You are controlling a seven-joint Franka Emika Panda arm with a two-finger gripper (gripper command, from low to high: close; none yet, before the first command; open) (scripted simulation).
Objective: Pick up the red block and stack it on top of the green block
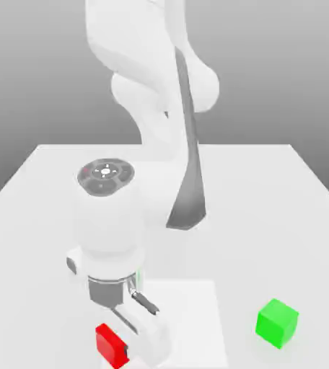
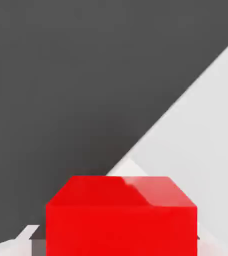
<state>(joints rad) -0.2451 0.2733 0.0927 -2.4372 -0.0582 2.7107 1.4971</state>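
- The gripper point(image 1: 126, 351) is up off the table point(image 1: 283, 216), its jaws closed tight on the red block point(image 1: 110, 343)
- The grasp step is done; the green block point(image 1: 277, 322) is waiting at about three o'clock of it, well apart
- Next is carrying across to above green

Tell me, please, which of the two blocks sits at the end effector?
The red block, right at the end effector; the green block stands apart toward the exterior view's right.
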